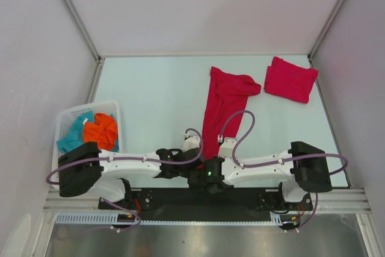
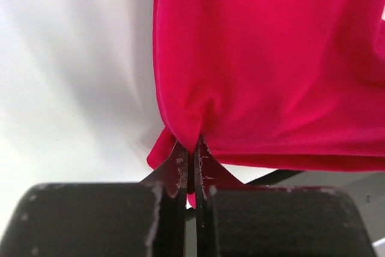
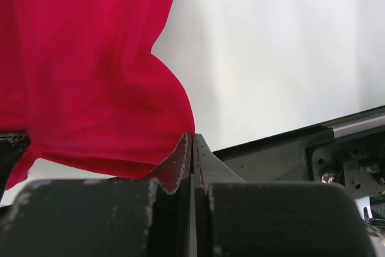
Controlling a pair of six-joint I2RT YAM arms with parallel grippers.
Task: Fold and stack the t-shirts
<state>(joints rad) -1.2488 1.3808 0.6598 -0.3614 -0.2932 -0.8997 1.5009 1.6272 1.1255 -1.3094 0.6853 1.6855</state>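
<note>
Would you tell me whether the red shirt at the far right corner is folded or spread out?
Folded: the corner shirt lies as a compact squarish bundle, unlike the long shirt stretched out beside it.

Mid-table, crimson t-shirt (image 1: 219, 109) stretched into long narrow strip, near end bunched and lifted, far end crumpled. At far right corner, second t-shirt (image 1: 290, 79) folded flat, lying apart.

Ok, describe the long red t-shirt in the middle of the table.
Plain crimson t-shirt, soft cloth with no print, stretched into a long narrow strip on the pale table. It runs from the near side toward the far side and is bunched at its far end. Its near edge is pinched by the shut left tool and right tool.
</note>
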